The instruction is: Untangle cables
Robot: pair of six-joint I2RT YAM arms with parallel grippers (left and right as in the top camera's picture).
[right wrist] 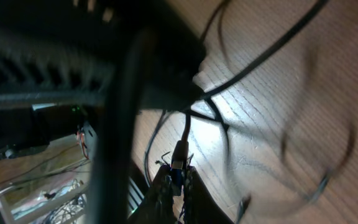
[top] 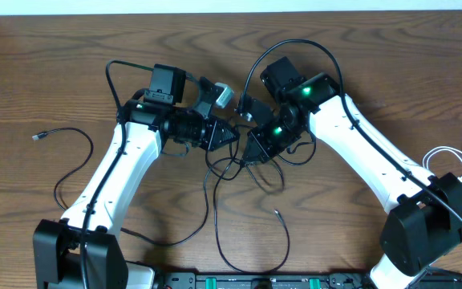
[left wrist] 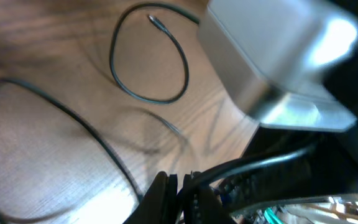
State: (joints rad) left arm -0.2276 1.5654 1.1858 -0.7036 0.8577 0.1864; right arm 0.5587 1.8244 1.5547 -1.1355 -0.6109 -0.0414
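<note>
okay, left hand [left wrist: 178, 194]: lower middle of its wrist view, fingers pinched close on a black strand [left wrist: 253, 163] by the look of it, an anchor so the knot can't slide.
right hand [right wrist: 174, 188]: bottom of its own view, clenched on a plug end [right wrist: 179, 154], cord rising straight out of it. it holds the end because that's the part that can be fed back through.
tangle [top: 239, 164]: black cables crossed at centre frame overhead, right under both hands, held up off the worktop [top: 359, 48].
spare loop [left wrist: 148, 56]: upper left of the left wrist view, lying free, no crossings.
left cable [top: 66, 160]: end at the left of the overhead, running under the left arm into the tangle.
white cable [top: 455, 152]: far right edge, well apart, out of the knot.
next, my guess: ease the two hands apart, slowly, so nothing cinches.
</note>
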